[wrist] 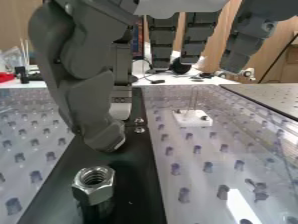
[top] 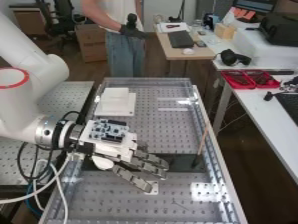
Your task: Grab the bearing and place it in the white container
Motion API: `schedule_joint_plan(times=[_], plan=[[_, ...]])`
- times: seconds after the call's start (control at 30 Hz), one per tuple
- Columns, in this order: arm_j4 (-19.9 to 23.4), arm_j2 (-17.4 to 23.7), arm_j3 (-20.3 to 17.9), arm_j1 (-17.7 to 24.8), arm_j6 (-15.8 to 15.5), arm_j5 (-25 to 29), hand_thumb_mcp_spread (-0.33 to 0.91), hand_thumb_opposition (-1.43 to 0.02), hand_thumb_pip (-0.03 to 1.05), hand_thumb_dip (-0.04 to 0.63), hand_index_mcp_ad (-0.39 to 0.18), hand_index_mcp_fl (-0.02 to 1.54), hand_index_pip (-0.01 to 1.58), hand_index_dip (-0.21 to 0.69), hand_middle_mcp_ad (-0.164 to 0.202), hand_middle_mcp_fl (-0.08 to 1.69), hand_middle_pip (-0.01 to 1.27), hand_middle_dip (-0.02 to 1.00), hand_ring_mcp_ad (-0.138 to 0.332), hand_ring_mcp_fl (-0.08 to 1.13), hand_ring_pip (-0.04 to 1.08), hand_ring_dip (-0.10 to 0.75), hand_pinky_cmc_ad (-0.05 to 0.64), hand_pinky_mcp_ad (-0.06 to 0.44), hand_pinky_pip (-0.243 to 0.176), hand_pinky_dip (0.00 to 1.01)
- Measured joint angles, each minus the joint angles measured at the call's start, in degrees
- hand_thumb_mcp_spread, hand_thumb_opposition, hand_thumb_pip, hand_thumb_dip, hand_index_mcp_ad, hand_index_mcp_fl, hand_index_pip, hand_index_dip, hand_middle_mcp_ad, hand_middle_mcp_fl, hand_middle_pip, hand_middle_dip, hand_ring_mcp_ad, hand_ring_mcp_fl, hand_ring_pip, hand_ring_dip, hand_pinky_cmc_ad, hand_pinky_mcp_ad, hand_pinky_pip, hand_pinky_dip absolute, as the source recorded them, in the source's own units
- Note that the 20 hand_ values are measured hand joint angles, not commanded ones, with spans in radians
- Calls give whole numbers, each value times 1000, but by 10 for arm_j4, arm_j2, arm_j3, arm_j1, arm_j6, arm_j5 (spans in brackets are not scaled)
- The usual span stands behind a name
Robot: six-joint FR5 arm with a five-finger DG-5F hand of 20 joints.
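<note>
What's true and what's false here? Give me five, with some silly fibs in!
1. A shiny metal nut is on the dark strip. True.
2. The hand is pinching that nut. False: there is a gap between the nut and the hand.
3. The robot's arm is white. True.
4. The red trays are on the floor. False: they are on the white table.
5. The hand's fingers are curled into a fist. False: they are stretched out.

you get a brightly lit desk (top: 120,195), white glare patches (top: 205,191) in the high view and a glare streak (wrist: 240,206) in the wrist view.
</note>
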Motion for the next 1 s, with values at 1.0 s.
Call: schedule_joint_plan(times=[1.0], plan=[[3,-4,1,2,16,6,513,-895,562,349,-171,155,1330,232,63,23,140,206,101,2,106,93,372,279,-75,195]])
